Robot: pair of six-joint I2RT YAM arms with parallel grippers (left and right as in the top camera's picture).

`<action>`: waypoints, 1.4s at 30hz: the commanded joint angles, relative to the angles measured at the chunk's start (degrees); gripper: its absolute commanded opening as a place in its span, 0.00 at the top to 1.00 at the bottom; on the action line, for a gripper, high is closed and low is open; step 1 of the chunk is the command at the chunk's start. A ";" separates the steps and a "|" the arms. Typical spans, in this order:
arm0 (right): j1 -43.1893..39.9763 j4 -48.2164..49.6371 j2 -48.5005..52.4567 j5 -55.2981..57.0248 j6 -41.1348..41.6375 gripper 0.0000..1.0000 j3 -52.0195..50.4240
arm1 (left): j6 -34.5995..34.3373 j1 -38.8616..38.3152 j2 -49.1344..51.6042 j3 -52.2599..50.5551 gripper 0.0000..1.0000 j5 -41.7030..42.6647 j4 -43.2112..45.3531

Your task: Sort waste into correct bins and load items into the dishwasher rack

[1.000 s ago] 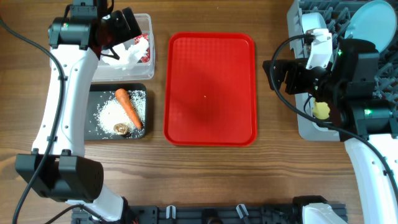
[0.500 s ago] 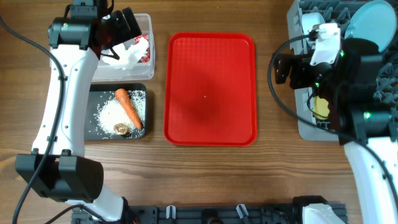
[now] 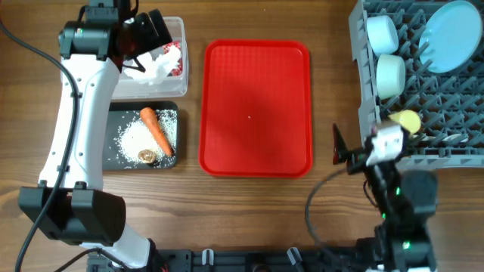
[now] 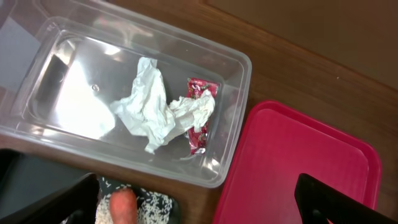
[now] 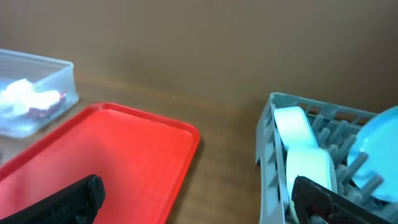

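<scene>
The crumpled white tissue [image 4: 149,106] and red shiny wrapper [image 4: 199,118] lie in the clear tub [image 3: 178,26]. The carrot [image 3: 156,130], rice grains [image 3: 134,137] and brown lump [image 3: 147,156] lie in the black tray [image 3: 113,159]. The grey rack [image 3: 363,83] holds the light blue plate [image 3: 452,25], two bowls [image 3: 382,32] [image 3: 391,73] and the yellow cup [image 3: 408,119]. My left gripper [image 4: 196,193] is open and empty above the tub's near edge. My right gripper [image 5: 199,199] is open and empty, well above the table, between the red tray and the rack.
The flat red tray [image 3: 255,106] lies in the middle with nothing on it; it also shows in the left wrist view [image 4: 298,168] and the right wrist view [image 5: 106,155]. The rack's grey wall [image 5: 268,134] stands right of my right gripper.
My right arm has pulled back from over the rack towards the table's front edge. The yellow cup stays in the rack. The left arm has not moved.
</scene>
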 commanded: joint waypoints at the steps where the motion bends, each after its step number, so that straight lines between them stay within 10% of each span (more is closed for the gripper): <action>1: 0.09 0.92 -8.11 0.83 -1.46 0.00 -5.66 | -0.92 0.15 0.11 -0.11 0.00 -0.55 -0.13; 12: 0.09 3.23 -22.45 1.66 2.91 0.00 -15.37 | -0.92 0.15 0.11 -0.11 0.00 -0.55 -0.13; 42: 0.09 1.53 -21.27 3.39 7.98 0.00 -16.31 | -0.92 0.15 0.11 -0.11 0.00 -0.55 -0.13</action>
